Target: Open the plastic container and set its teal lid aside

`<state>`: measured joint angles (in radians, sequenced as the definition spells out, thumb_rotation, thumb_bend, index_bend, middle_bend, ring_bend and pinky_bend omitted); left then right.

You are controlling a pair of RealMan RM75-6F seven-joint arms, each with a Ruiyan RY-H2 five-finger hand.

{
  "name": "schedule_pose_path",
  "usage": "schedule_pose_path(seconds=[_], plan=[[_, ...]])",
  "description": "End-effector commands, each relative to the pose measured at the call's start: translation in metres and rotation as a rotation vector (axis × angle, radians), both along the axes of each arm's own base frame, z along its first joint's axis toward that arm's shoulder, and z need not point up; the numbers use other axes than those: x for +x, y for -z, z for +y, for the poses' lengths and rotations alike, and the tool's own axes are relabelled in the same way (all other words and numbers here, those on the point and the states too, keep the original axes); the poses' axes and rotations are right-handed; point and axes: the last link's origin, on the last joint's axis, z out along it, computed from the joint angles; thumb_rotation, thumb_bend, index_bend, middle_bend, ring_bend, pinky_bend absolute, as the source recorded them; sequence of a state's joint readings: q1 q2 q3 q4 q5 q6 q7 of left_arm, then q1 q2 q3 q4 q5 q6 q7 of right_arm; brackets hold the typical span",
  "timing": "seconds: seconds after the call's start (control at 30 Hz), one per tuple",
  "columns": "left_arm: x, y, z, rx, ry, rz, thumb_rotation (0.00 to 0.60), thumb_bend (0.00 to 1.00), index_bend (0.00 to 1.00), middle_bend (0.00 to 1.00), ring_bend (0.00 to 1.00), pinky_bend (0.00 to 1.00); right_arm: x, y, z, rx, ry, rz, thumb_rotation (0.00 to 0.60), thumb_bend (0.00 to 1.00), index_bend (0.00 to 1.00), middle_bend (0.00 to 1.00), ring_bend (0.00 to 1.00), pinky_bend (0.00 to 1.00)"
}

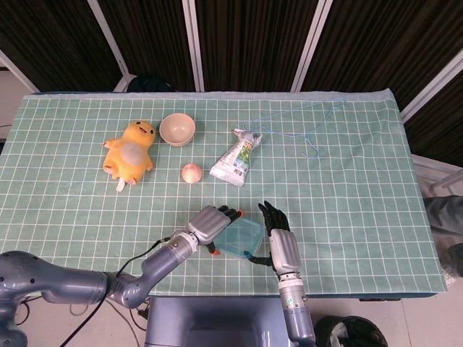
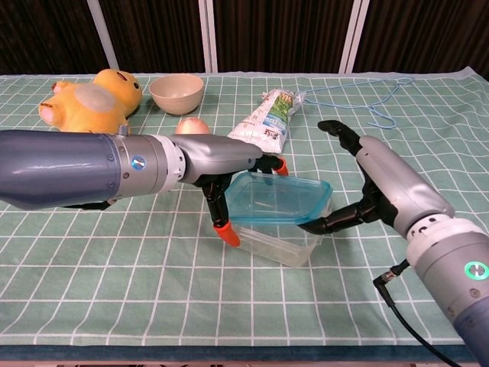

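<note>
Teal lid tilted, between both robot hands

My table wears a green cloth with a white grid, filling most of the head view. In the upper left of that view a yellow plush duck lies on it, with a beige bowl just to its upper right. A small onion sits below the bowl, near the middle. A printed plastic bag lies right of the onion. A thin blue wire hanger lies toward the upper right. The clear container rests near the bottom centre.
</note>
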<state>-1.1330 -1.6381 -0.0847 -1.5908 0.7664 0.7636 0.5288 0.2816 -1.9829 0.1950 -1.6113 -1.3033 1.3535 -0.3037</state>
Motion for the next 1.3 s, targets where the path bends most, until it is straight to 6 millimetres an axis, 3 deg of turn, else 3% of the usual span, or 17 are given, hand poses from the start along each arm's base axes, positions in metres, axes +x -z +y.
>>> schedule_pose_path(seconds=[0.03,0.23,0.4,0.6,0.83,1.1,1.3], plan=[[0.002,-0.002,0.001,-0.003,0.004,-0.007,0.6,0.07,0.12,0.19,0.16,0.36,-0.001,0.0,0.001,-0.003,-0.004,0.002,0.6,0.25,0.0,0.0,0.0,0.0],[0.002,-0.006,0.001,-0.002,0.004,-0.012,0.6,0.0,0.0,0.01,0.0,0.21,-0.002,0.001,0.004,-0.01,-0.031,-0.016,0.6,0.25,0.26,0.02,0.0,0.0],[0.002,-0.007,-0.001,0.003,0.01,-0.008,0.6,0.0,0.0,0.0,0.0,0.13,-0.001,0.002,0.005,-0.005,-0.035,-0.018,0.6,0.26,0.42,0.05,0.0,0.0],[0.003,-0.012,-0.002,0.014,0.009,-0.012,0.6,0.0,0.0,0.0,0.0,0.13,-0.002,0.002,0.002,-0.007,-0.022,-0.016,0.6,0.46,0.57,0.07,0.0,0.0],[0.002,-0.018,-0.004,0.021,0.002,-0.03,0.6,0.0,0.0,0.0,0.0,0.13,-0.003,-0.002,-0.001,-0.014,-0.022,-0.009,0.6,0.68,0.66,0.08,0.0,0.0],[-0.002,-0.032,-0.005,0.051,-0.011,-0.076,0.6,0.0,0.0,0.0,0.0,0.13,-0.007,-0.011,-0.004,-0.039,-0.032,-0.006,0.6,0.7,0.67,0.09,0.0,0.0],[-0.004,-0.052,-0.002,0.102,-0.012,-0.13,0.6,0.0,0.0,0.0,0.0,0.13,0.002,-0.019,-0.01,-0.063,-0.041,-0.042,0.6,0.7,0.67,0.09,0.0,0.0]])
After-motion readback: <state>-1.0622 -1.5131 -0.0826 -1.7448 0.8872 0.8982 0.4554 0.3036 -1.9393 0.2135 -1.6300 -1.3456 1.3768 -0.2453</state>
